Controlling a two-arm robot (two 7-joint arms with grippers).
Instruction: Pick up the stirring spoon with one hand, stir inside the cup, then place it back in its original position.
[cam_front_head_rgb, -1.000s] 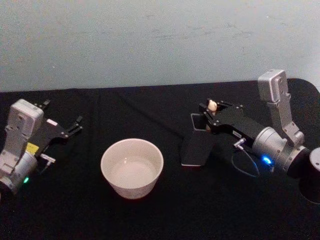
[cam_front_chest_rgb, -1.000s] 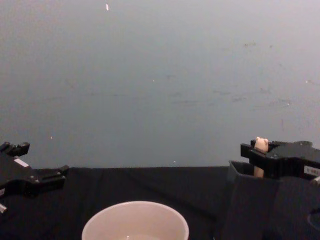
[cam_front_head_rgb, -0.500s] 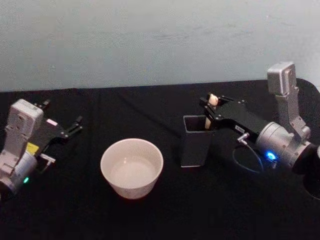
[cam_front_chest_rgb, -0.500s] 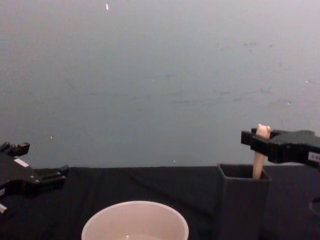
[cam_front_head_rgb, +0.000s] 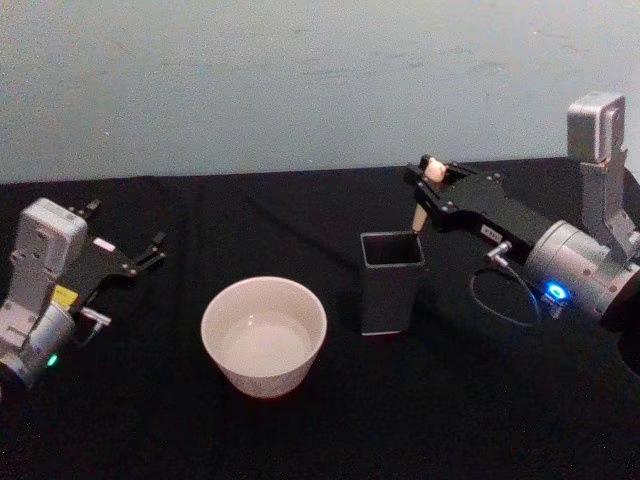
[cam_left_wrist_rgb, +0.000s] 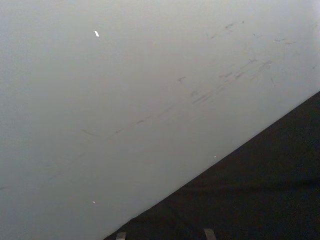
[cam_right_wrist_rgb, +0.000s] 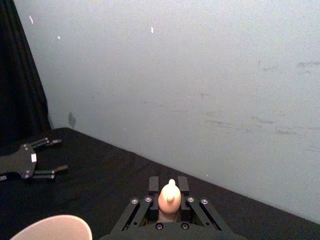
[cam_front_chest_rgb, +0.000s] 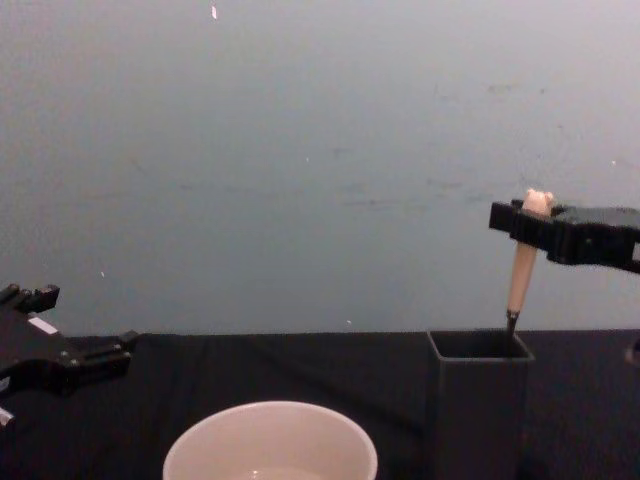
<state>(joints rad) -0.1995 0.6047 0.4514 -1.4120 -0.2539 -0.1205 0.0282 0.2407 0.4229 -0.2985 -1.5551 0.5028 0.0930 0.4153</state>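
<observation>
My right gripper (cam_front_head_rgb: 432, 183) is shut on the stirring spoon (cam_front_head_rgb: 423, 203) near its bear-head knob (cam_front_chest_rgb: 538, 201), above the dark grey square holder (cam_front_head_rgb: 390, 282). The pale handle (cam_front_chest_rgb: 522, 274) hangs down from the fingers, and the thin metal stem dips into the holder's mouth (cam_front_chest_rgb: 479, 345); the bowl is hidden inside. In the right wrist view the knob (cam_right_wrist_rgb: 169, 196) sits between the fingers. The cream-white cup (cam_front_head_rgb: 264, 335) stands left of the holder, its rim (cam_front_chest_rgb: 270, 440) low in the chest view. My left gripper (cam_front_head_rgb: 125, 240) rests open at the far left, away from everything.
A black cloth covers the table (cam_front_head_rgb: 300, 210), and a pale blue-grey wall (cam_front_head_rgb: 300, 80) rises behind it. A dark curtain (cam_right_wrist_rgb: 20, 75) hangs at one side in the right wrist view. Open cloth lies between cup and left gripper.
The right gripper has risen with the spoon, drawing most of the handle out of the holder. The holder, tipped over a second ago, now stands upright. The left arm has not moved.
</observation>
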